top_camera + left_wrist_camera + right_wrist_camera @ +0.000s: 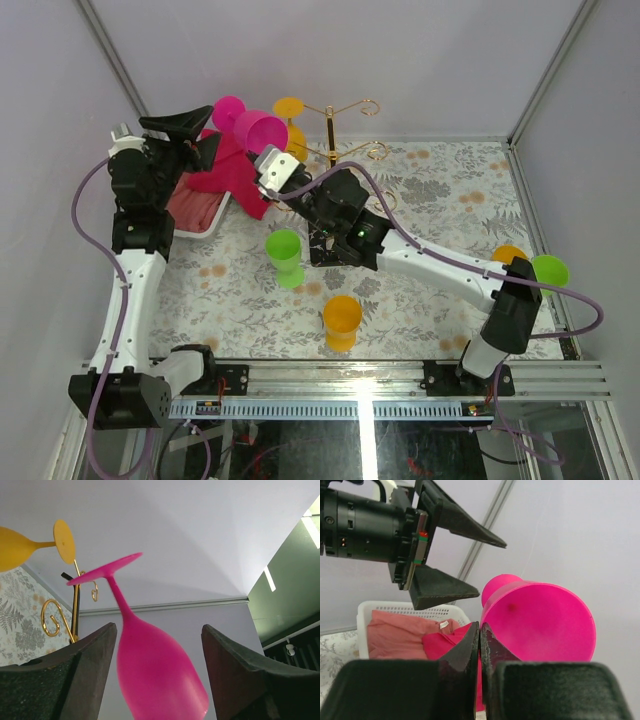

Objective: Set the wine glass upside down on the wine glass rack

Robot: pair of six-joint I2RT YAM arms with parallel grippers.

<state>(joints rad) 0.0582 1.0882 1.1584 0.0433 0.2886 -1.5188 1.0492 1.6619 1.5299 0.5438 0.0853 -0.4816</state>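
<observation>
Evidently we are partway through, and the hanging itself is not yet done. On the left, our left gripper (158, 640) stands wide. Its dark pads (75, 680) are still short of the pink wine glass (157, 680), with a gap showing on both sides, so we judge that it is not gripping. The glass is up in the air, left of the rack and apart from it. It is tilted, its foot pointing away from the right arm and its mouth facing that arm's camera. Our right gripper (480, 632) is pinched tight on the rim wall of the bowl, and that pinch appears to carry the glass. Further right, the wine glass rack (334, 128) stands at the back of the table (440, 200), with an orange glass (20, 547) already on one of its arms. What remains, as we read it, is to bring the pink glass across, turn it mouth down, and slide its stem into a free curl-ended arm.
</observation>
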